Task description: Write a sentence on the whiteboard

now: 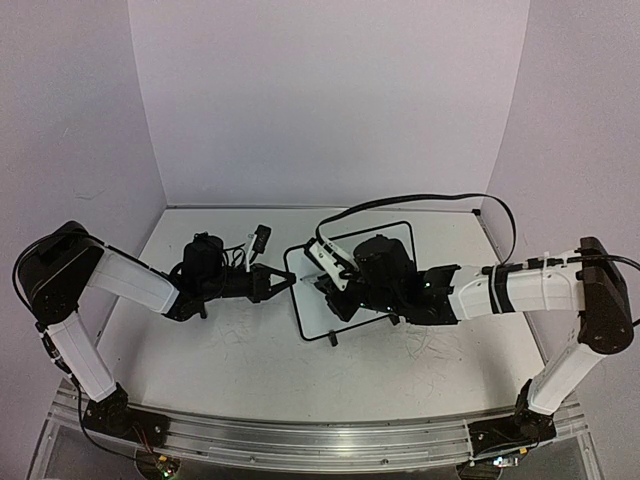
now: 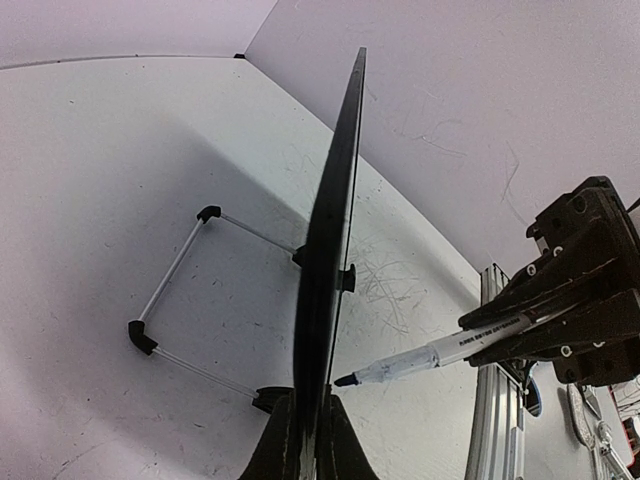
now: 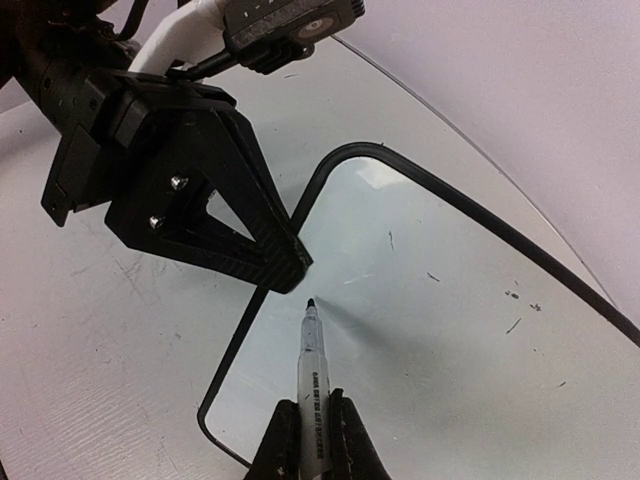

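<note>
Left hand (image 1: 283, 283) clamps whiteboard (image 1: 312, 300) edge; right hand (image 3: 312, 425) grips marker (image 3: 311, 360)

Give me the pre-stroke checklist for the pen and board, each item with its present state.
1. Left claw shut on the whiteboard edge: ok.
2. Right claw shut on the marker: ok.
3. Marker uncapped, tip pointing at the board: ok.
4. Tip touching the writing surface: cannot tell; it sits very close, near the clamped edge.
5. Writing area free: ok, only a few small specks.
</note>
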